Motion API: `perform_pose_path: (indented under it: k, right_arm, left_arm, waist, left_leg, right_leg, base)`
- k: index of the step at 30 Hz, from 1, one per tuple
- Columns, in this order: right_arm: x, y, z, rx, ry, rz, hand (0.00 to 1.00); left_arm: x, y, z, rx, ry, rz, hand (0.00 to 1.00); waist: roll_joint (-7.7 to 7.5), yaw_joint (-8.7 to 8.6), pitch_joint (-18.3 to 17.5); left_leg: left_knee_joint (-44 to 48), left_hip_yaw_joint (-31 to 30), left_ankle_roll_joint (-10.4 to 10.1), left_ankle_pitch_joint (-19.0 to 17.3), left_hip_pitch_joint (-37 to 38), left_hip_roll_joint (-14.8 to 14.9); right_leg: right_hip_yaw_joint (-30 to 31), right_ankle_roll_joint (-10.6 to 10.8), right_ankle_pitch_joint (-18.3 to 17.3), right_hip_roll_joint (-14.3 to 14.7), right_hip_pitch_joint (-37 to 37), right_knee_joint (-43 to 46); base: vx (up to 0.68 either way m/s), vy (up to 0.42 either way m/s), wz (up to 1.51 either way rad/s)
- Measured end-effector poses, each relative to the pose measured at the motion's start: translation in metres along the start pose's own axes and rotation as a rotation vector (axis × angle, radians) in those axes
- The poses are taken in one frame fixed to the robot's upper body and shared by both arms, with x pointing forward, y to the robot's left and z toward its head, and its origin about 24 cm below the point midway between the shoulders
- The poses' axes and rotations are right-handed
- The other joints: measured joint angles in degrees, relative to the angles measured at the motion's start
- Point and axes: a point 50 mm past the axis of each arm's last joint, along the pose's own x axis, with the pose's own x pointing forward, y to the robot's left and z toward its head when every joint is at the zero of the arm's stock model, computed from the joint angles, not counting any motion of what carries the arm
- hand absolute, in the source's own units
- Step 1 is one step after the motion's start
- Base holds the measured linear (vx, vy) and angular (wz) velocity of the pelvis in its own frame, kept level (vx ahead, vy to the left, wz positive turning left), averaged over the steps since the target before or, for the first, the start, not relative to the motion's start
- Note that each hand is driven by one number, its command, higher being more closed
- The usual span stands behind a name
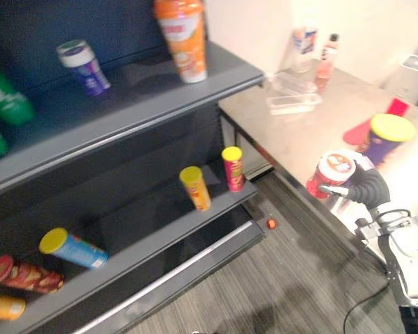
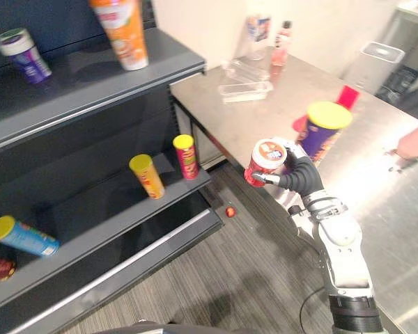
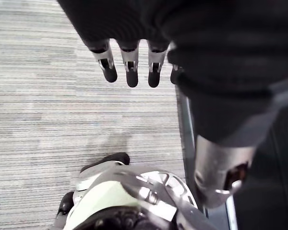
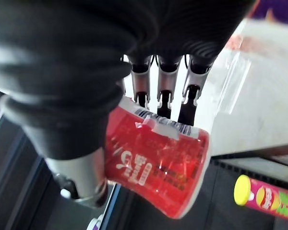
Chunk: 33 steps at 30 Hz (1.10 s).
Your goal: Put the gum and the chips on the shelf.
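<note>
My right hand (image 2: 303,177) is shut on a red gum tub (image 2: 265,161) with a white lid and holds it tilted in the air, just off the steel table's (image 2: 376,181) edge, facing the dark shelf (image 1: 125,104). In the right wrist view my thumb and fingers wrap the tub (image 4: 158,158). A purple chips can (image 1: 386,137) with a yellow lid stands on the table just behind that hand. My left hand (image 3: 132,72) hangs over the striped carpet with its fingers straight.
The upper shelf board holds an orange can (image 1: 183,38), a purple tub (image 1: 83,66) and green bottles. Several yellow-lidded cans (image 1: 195,186) occupy the lower board. A clear tray (image 1: 293,103) and bottles (image 1: 326,59) sit at the table's far end. A person's hand (image 2: 414,142) rests at its right.
</note>
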Motion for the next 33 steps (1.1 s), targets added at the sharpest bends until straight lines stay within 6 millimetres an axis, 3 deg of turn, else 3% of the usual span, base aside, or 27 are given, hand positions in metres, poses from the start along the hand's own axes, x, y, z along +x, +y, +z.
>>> perform_pose_path:
  k: [1,3,7,11,13,14,15,16,17,18,19,20,21,22,23,25,26,29,31,33]
  right_arm:
    - [0.000,0.001,-0.001,0.007,0.002,-0.003,1.00]
    - [-0.002,0.009,-0.006,0.043,0.019,-0.010,1.00]
    - [0.001,0.016,-0.006,0.062,0.011,0.008,1.00]
    - [0.003,0.027,-0.007,0.051,0.008,0.058,1.00]
    - [0.002,0.030,-0.007,0.050,-0.001,0.074,1.00]
    - [-0.002,0.029,-0.008,0.048,0.006,0.066,1.00]
    - [-0.008,0.027,-0.008,0.044,0.017,0.052,1.00]
    - [-0.011,0.027,-0.008,0.043,0.021,0.047,1.00]
    - [-0.015,0.026,-0.009,0.042,0.029,0.035,1.00]
    - [-0.017,0.025,-0.009,0.042,0.034,0.019,1.00]
    - [-0.018,0.025,-0.009,0.045,0.032,0.011,1.00]
    - [-0.019,0.028,-0.009,0.064,0.015,-0.007,1.00]
    - [-0.017,0.029,-0.002,0.063,-0.029,-0.017,1.00]
    - [-0.017,0.031,-0.003,0.076,-0.032,-0.020,1.00]
    - [-0.016,0.032,-0.002,0.078,-0.038,-0.014,1.00]
    - [-0.010,0.033,0.003,0.075,-0.078,-0.006,1.00]
    - [-0.008,0.034,0.004,0.076,-0.089,-0.002,1.00]
    - [0.002,0.045,0.007,0.099,-0.116,0.047,1.00]
    - [0.007,0.051,0.002,0.119,-0.102,0.077,1.00]
    - [0.009,0.055,-0.001,0.128,-0.091,0.096,1.00]
  left_arm:
    - [0.000,0.000,0.001,0.004,-0.005,-0.003,0.00]
    - [0.000,0.005,0.003,0.034,-0.022,0.005,0.00]
    - [0.000,0.008,0.005,0.045,-0.046,0.008,0.00]
    - [0.000,0.007,0.007,0.038,-0.051,0.005,0.00]
    - [0.000,0.006,0.007,0.052,-0.053,-0.003,0.00]
    - [0.000,0.004,0.009,0.059,-0.058,-0.010,0.00]
    - [0.001,0.001,0.016,0.069,-0.073,-0.019,0.00]
    - [0.002,0.000,0.019,0.076,-0.082,-0.024,0.00]
    - [0.003,-0.005,0.028,0.086,-0.096,-0.038,0.00]
    - [0.004,-0.006,0.035,0.093,-0.100,-0.039,0.00]
    - [0.005,-0.008,0.038,0.093,-0.099,-0.043,0.00]
    - [0.006,-0.003,0.045,0.091,-0.105,-0.031,0.00]
    - [0.007,-0.004,0.043,0.092,-0.085,-0.040,0.00]
    - [0.007,-0.001,0.044,0.096,-0.081,-0.029,0.00]
    - [0.007,0.002,0.045,0.101,-0.085,-0.024,0.00]
    - [0.006,0.008,0.038,0.102,-0.069,-0.012,0.00]
    - [0.006,0.010,0.036,0.103,-0.064,-0.006,0.00]
    - [0.004,0.018,0.024,0.093,-0.030,0.015,0.00]
    - [0.004,0.018,0.021,0.089,-0.022,0.014,0.00]
    - [0.004,0.018,0.022,0.085,-0.032,0.016,0.00]
  waist:
    - [0.12,-0.04,-0.08]
    - [-1.71,0.04,-0.32]
    - [-3.00,0.80,-0.39]
    - [-2.91,2.53,0.13]
    - [-2.22,2.16,1.13]
    - [-1.68,1.52,1.49]
    - [-1.12,1.31,1.55]
    - [-0.21,1.21,1.75]
    - [-0.16,0.74,1.76]
    - [-0.04,-0.03,1.88]
    - [-0.48,-0.41,1.82]
    - [-4.08,-0.45,1.54]
    - [-3.96,0.18,2.47]
    - [-4.87,0.33,2.37]
    - [-4.86,0.50,2.26]
    - [-3.36,1.22,2.36]
    - [-3.43,1.28,2.30]
    - [-5.46,1.75,1.09]
    - [-6.70,1.91,0.34]
    - [-6.55,2.34,0.36]
  left_leg:
    - [-1.49,-0.25,-0.01,0.29,0.11,-0.50]
    - [-4.47,-3.49,1.76,1.55,0.18,-2.69]
    - [-4.75,-6.16,1.82,1.52,0.35,-3.96]
    - [-6.17,-6.83,2.26,1.00,0.25,-4.75]
    - [-6.73,-9.15,2.04,0.47,0.00,-5.27]
    - [-6.66,-12.16,2.02,0.53,-0.25,-5.48]
    - [-6.61,-17.09,2.01,0.99,-0.96,-5.79]
    - [-6.96,-19.93,2.04,1.80,-1.33,-5.71]
    - [-8.47,-25.03,1.42,2.30,-2.03,-5.72]
    - [-9.68,-27.55,0.91,1.83,-2.78,-5.57]
    - [-9.67,-28.14,-1.08,0.49,-3.29,-5.73]
    - [-4.02,-27.03,0.00,-0.75,-5.11,-6.70]
    - [1.17,-28.60,4.52,-0.63,-6.54,-6.09]
    - [1.20,-29.73,3.26,-0.96,-6.30,-6.79]
    - [1.27,-30.17,3.20,-0.88,-6.37,-6.64]
    - [0.96,-31.15,2.71,-0.57,-6.72,-5.25]
    - [0.63,-31.11,2.40,-0.37,-6.69,-5.01]
    - [-0.67,-29.66,0.21,1.26,-6.53,-4.36]
    - [-0.84,-28.98,-0.36,1.80,-6.22,-4.38]
    - [-2.63,-28.01,-1.53,2.79,-4.81,-3.89]
  right_leg:
    - [-0.01,-0.14,-0.08,-0.37,-0.14,0.98]
    - [-0.02,-0.53,-0.30,-3.36,0.12,5.83]
    - [0.76,-1.29,0.22,-5.92,0.49,9.23]
    - [1.60,-2.16,1.00,-7.00,-0.40,11.29]
    - [5.04,-3.15,2.20,-7.43,-0.64,13.06]
    - [11.76,-4.68,3.98,-7.48,-1.94,15.01]
    - [21.30,-6.33,6.28,-6.25,-4.55,17.00]
    - [26.80,-6.26,5.55,-4.47,-6.24,17.12]
    - [36.61,-5.10,3.46,0.27,-8.09,16.08]
    - [42.71,-3.16,2.11,4.25,-9.07,14.73]
    - [45.18,-2.32,1.87,5.95,-9.52,13.52]
    - [49.29,-0.86,2.66,4.91,-10.22,10.94]
    - [51.57,0.74,1.71,4.58,-10.15,10.66]
    - [53.54,0.73,1.54,3.75,-10.20,9.88]
    - [54.38,0.68,1.52,4.42,-10.23,8.49]
    - [54.75,1.09,1.81,5.92,-10.28,5.00]
    - [54.69,1.51,2.10,6.10,-10.22,3.83]
    - [54.08,2.65,3.79,6.88,-8.97,-4.36]
    - [53.97,2.64,8.15,7.53,-6.80,-10.18]
    - [54.08,2.65,8.12,8.52,-5.52,-12.85]
  base:
    - [-0.08,0.142,0.82]
    - [-0.09,0.118,0.84]
    - [-0.04,0.074,0.42]
    - [-0.08,0.081,0.06]
    - [-0.11,0.047,0.46]
    - [-0.12,0.078,1.02]
    - [-0.09,0.077,1.20]
    - [-0.05,0.054,1.52]
    - [-0.03,0.034,1.77]
    - [-0.03,0.029,1.86]
    - [0.04,0.040,1.68]
    - [0.16,-0.027,1.32]
    - [0.18,-0.010,1.15]
    - [0.14,-0.026,0.94]
    - [0.03,0.031,0.60]
    - [-0.02,0.011,0.44]
    - [-0.02,-0.042,0.31]
    - [0.01,-0.127,0.03]
    - [0.02,-0.161,-0.15]
    - [0.01,-0.166,-0.32]
